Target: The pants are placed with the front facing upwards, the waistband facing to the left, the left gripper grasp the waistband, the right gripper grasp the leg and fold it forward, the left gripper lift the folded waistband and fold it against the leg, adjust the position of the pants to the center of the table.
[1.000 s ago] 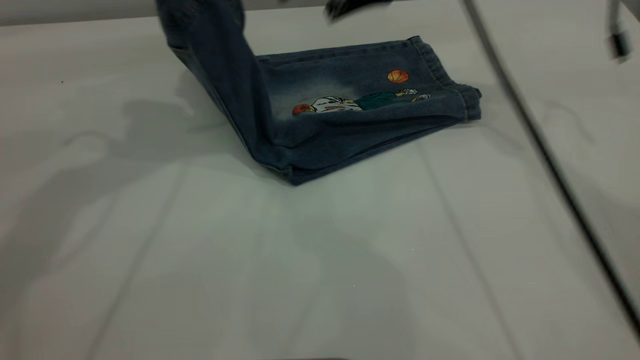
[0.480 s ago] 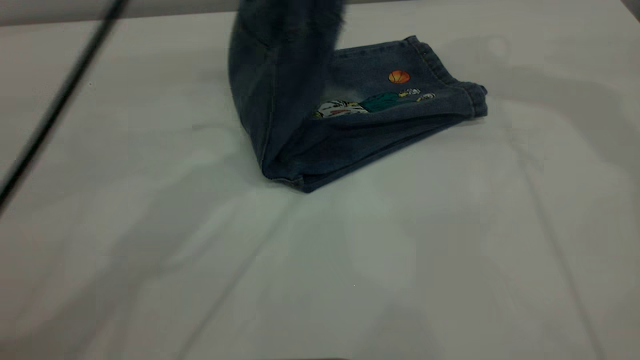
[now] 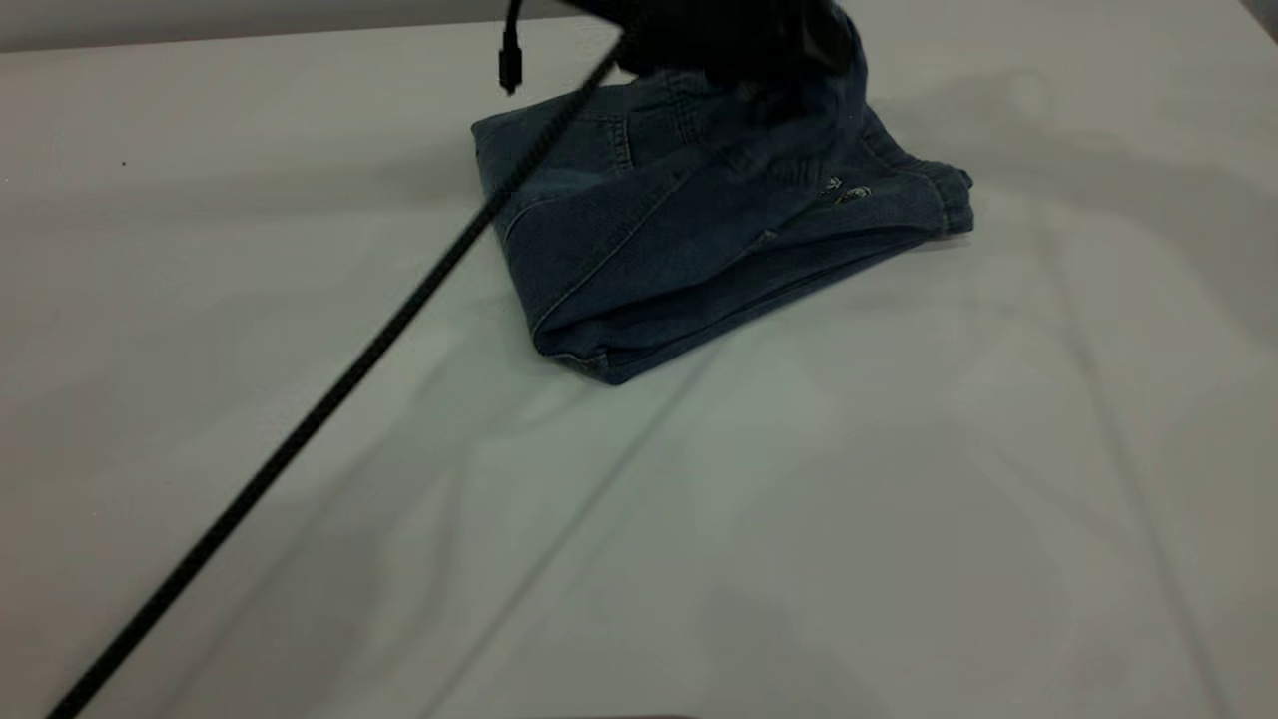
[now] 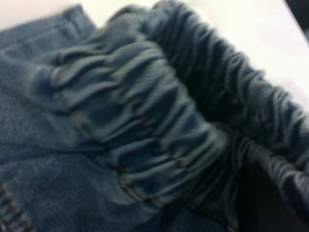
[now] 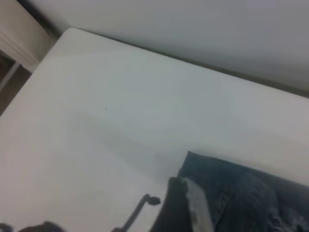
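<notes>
The blue denim pants [image 3: 699,250] lie folded at the far middle of the white table [image 3: 639,519]. Their upper half is turned over onto the legs, whose hems [image 3: 944,200] stick out at the right. My left gripper [image 3: 729,45] is a black mass low over the fold's far right part, shut on the waistband [image 4: 145,121]. The ruffled elastic fills the left wrist view and bunches into the dark gap between the jaws. My right gripper [image 5: 186,203] shows only as a dark part beside the pants' corner [image 5: 227,183], and it is out of the exterior view.
The left arm's thick black braided cable [image 3: 329,399] runs slantwise from the near left up to the gripper. A small black plug [image 3: 510,70] hangs beside it. The table's far edge [image 3: 250,35] lies just behind the pants. Bare cloth spreads in front.
The left gripper swung the raised waistband half rightward and down onto the legs, covering the basketball print. Its cable now crosses the near left. The right arm left the exterior view.
</notes>
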Motion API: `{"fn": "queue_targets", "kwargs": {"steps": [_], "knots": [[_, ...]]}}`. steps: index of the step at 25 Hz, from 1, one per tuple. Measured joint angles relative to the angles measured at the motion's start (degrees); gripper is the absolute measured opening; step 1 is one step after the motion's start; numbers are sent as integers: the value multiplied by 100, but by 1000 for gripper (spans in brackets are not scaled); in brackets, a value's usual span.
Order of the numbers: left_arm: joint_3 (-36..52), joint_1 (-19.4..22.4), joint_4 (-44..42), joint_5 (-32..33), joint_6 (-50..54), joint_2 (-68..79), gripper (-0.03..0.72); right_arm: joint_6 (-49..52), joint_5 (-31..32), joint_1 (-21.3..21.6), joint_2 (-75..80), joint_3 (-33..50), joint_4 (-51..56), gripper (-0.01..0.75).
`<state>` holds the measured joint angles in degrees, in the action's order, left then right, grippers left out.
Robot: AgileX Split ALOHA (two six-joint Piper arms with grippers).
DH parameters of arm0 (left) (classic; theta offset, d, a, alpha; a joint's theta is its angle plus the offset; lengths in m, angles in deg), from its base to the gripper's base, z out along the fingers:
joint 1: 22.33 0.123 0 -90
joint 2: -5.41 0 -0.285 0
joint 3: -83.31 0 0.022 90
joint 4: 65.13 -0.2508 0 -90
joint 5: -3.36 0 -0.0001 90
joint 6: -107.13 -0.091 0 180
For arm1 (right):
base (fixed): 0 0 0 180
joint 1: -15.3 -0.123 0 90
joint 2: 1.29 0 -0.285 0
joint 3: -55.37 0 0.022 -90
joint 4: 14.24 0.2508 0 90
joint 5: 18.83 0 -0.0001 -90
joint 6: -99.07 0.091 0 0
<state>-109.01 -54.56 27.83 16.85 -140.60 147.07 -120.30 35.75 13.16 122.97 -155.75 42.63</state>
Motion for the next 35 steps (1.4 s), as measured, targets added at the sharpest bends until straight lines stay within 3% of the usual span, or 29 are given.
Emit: {"fn": "queue_targets", "kwargs": {"steps": [7,10,14,20,25,30,35], "knots": [[-77,25,-115,400,-746,-74,558,127,172,0,0,0,-332,572],[-71,112,-645,419,-762,-385,652,294,220,0,0,0,-644,572],[-71,343,-1845,575,-174,-1077,654,387,223,-6,0,0,-916,572],[-71,1033,-3650,1359,1422,-1990,584,419,234,-247,47,0,-1048,572],[-71,1547,-4543,2150,2386,-2617,571,1634,134,-1168,453,0,-2690,568],[-71,1600,-4951,2679,2690,-3120,571,3241,-266,-2214,1098,0,-4849,563],[-71,1595,-4969,2950,2733,-3280,571,3938,-527,-2636,1805,0,-5618,561]]}}
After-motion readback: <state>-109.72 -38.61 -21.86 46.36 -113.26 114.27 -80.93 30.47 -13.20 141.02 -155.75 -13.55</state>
